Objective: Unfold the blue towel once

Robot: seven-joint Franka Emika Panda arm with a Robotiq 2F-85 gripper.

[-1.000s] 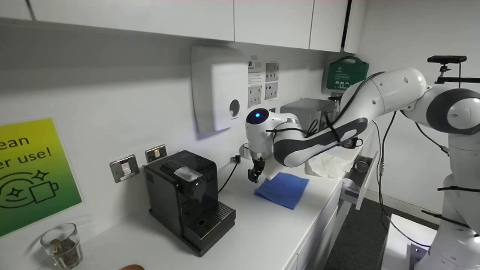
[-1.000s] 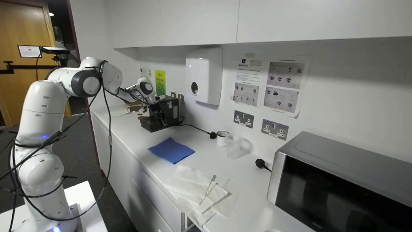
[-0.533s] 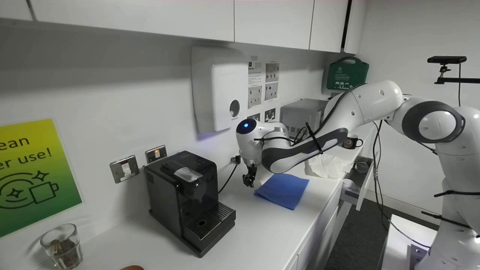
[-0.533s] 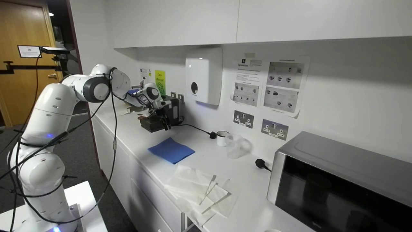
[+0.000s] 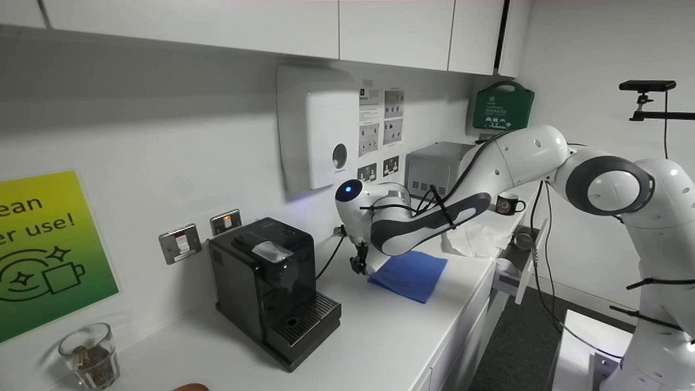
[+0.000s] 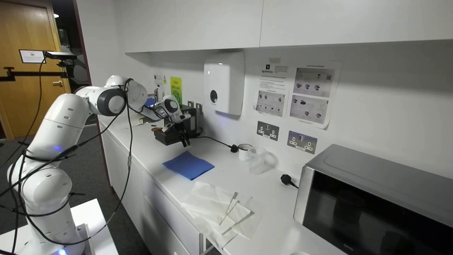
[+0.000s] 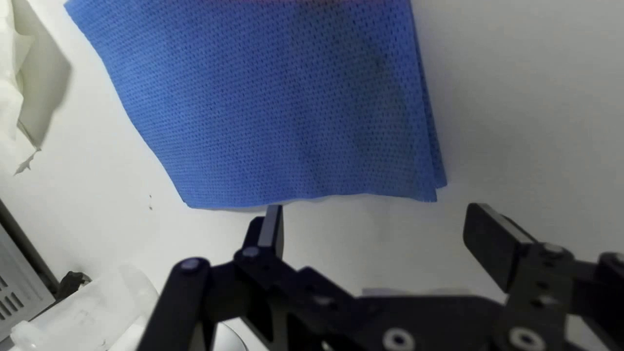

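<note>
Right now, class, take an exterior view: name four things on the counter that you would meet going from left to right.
In an exterior view: glass, coffee machine, towel, paper.

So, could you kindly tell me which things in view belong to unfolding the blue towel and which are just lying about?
Belong to the job:
blue towel
claw, open

Just lying about:
coffee machine
microwave
white paper
white mug
translucent container
drinking glass
</note>
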